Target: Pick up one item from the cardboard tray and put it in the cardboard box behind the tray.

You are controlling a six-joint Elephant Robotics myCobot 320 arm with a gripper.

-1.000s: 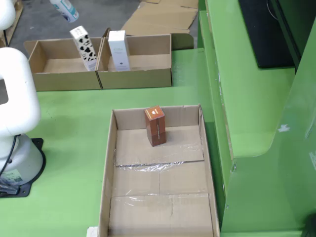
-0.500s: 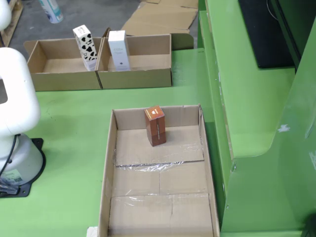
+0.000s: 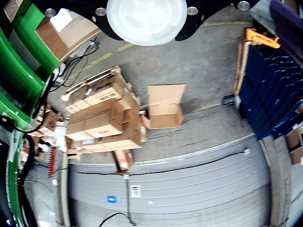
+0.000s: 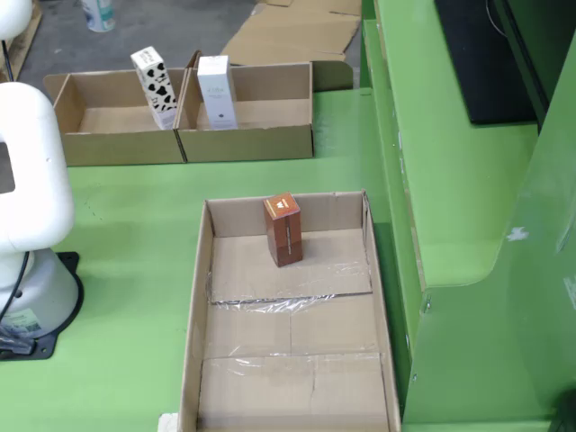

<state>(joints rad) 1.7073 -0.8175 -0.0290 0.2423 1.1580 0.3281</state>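
In the fixed view the cardboard tray (image 4: 200, 297) lies on the green table (image 4: 126, 198) with one item left in it, a small brown carton (image 4: 284, 229) standing upright near the tray's far wall, slightly left of its middle; the rest of the tray floor is bare cardboard and tape; behind the tray sit two open cardboard boxes side by side, the left box (image 4: 67, 148) holding a black-and-white spotted carton (image 4: 155, 87) leaning to one side, the right box (image 4: 247, 139) holding a plain white carton (image 4: 216, 92) upright; at the top left edge something pale with a teal label (image 4: 97, 13) shows over the grey floor, and I cannot tell whether the arm carries it; the white arm base (image 4: 27, 207) stands at the left, and the gripper itself is out of this view; the riding camera looks out over a warehouse floor, with stacked flat cardboard (image 3: 102, 116) and a round white suction pad (image 3: 147, 19) at the top of the frame, nothing visibly on it, so there are no fingers to read and I cannot tell whether it is gripping; judging by this, the arm is away from both tray and boxes, between picks; the next move calls for swinging over the tray, centring above the brown carton's top face and descending straight, since the carton is narrow and could tip
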